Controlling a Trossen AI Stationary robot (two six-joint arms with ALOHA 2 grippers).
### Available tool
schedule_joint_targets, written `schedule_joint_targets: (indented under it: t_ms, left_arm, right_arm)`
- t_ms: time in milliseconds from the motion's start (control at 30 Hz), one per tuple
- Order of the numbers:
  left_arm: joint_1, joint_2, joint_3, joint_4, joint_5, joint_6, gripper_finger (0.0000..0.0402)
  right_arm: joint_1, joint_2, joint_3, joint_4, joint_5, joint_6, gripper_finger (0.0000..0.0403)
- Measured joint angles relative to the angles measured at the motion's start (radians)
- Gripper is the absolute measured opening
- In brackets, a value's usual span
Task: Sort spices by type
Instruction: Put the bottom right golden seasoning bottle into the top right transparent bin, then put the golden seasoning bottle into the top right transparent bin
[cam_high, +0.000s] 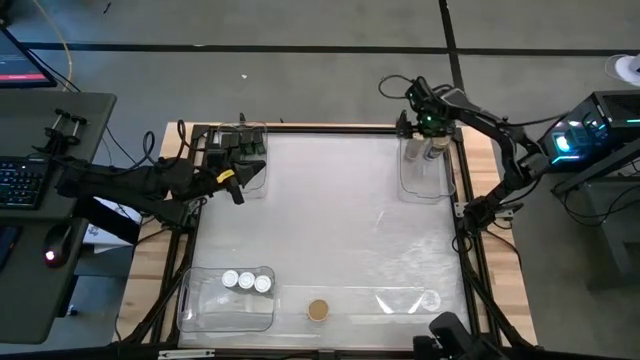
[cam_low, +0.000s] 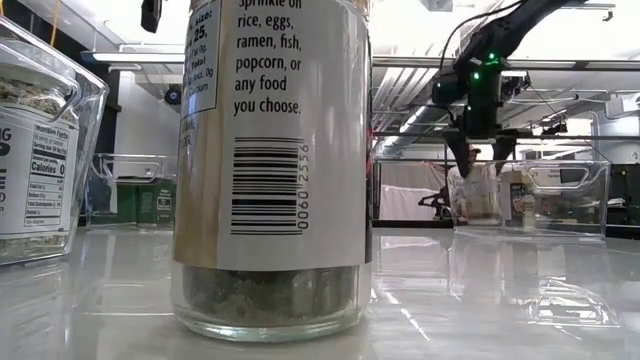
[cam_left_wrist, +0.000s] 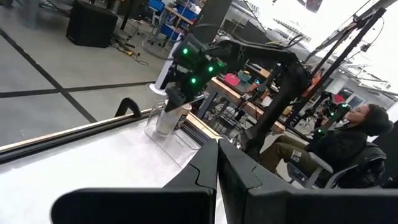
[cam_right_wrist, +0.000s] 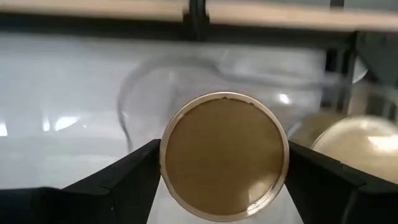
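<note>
My right gripper (cam_right_wrist: 224, 155) points down into the clear bin (cam_high: 425, 180) at the table's far right, closed around a tan-topped jar (cam_right_wrist: 224, 155). In the same bin, right beside it, stands a pale-topped jar (cam_right_wrist: 351, 146). Another tan-topped jar (cam_high: 318, 310) stands alone on its base by the table's near edge and fills the low view (cam_low: 270, 170). Three white-topped jars (cam_high: 246, 282) stand in the near-left bin (cam_high: 200, 310). My left gripper (cam_left_wrist: 217, 165) is shut on nothing and hovers level beside the far-left bin (cam_high: 250, 170). My right gripper has the tan-topped jar between its two fingers, one on each side of the round lid's rim (cam_right_wrist: 168, 155). The fingers (cam_low: 462, 160) come from above and point down. The jar stands upright inside the bin, and I cannot tell whether its foot (cam_low: 470, 215) rests on the bin's floor.
No bin lies at the near right. A black frame (cam_high: 330, 128) runs around the white table top, whose middle (cam_high: 330, 220) is bare. A person sits beyond the table's right side (cam_left_wrist: 348, 137).
</note>
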Motion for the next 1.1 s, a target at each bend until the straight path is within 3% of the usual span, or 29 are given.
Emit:
schedule_joint_targets:
  t_ms: [400,800,1100]
  left_arm:
    - [0.0,0.0,0.0,-0.004,0.0,0.002,0.0]
    - [0.0,0.0,0.0,-0.007,0.0,0.002,0.0]
    - [0.0,0.0,0.0,-0.014,0.0,0.002,0.0]
  right_arm:
    - [0.0,-0.001,0.212,-0.084,0.047,-0.024,0.0305]
    - [0.016,-0.002,0.098,-0.101,0.052,-0.018,0.0304]
    - [0.009,-0.004,0.064,-0.077,0.06,-0.034,0.0256]
